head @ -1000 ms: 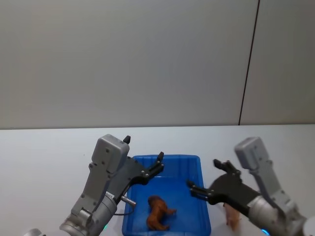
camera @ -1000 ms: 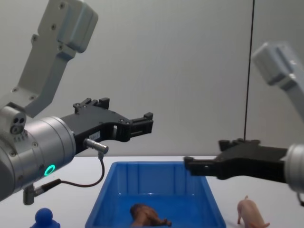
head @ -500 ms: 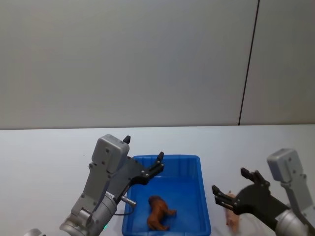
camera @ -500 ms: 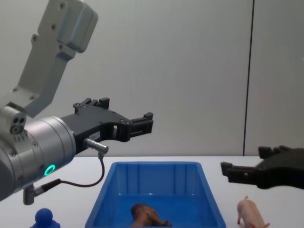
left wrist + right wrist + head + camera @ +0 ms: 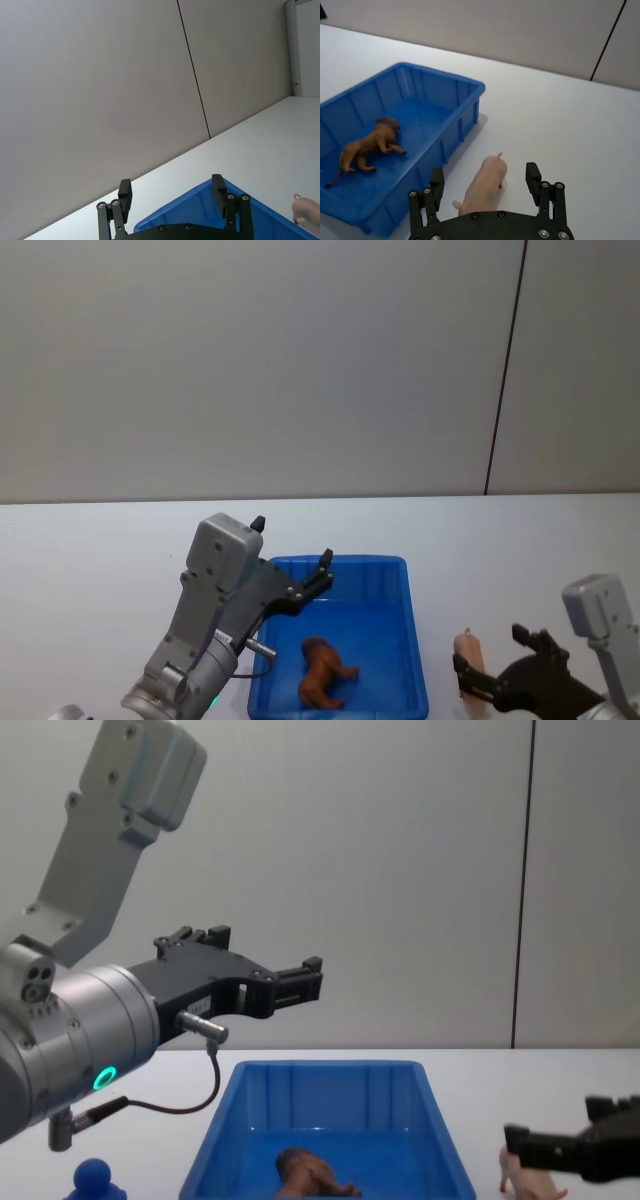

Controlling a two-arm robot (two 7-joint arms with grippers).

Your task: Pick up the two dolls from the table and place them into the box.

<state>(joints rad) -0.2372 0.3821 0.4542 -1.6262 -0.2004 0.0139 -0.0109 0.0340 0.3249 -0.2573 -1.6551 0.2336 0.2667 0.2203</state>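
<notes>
**A:** Right gripper (image 5: 485,174), what state was it in?

**B:** Jaws were spread wide and held nothing. It hung low over the surface (image 5: 560,125). In its wrist view the pink pig (image 5: 485,185) stood on its feet in the gap between the two jaws. I could make out no contact.

**A:** And where was the pig relative to the box (image 5: 470,90)?

**B:** It was outside, just beside the box's long wall on the robot's right, not touching it. The brown doll (image 5: 370,145) lay inside on the box floor.

**A:** Left gripper (image 5: 171,183)?

**B:** Its jaws were also wide and empty. It was held up above the box's left side, clear of everything, and looked idle.

**A:** Which step, then?

**B:** My judgement was one doll done and the second about to be grasped, so roughly the halfway point.

**A:** What did the next move call for?

**B:** The right arm had to settle a little lower so the jaws flanked the pig's body, then close gently. The pig is small and smooth, and an off-centre pinch might tip it or squirt it out. After that came a lift above the rim, a short carry leftward over the box and a release.
</notes>
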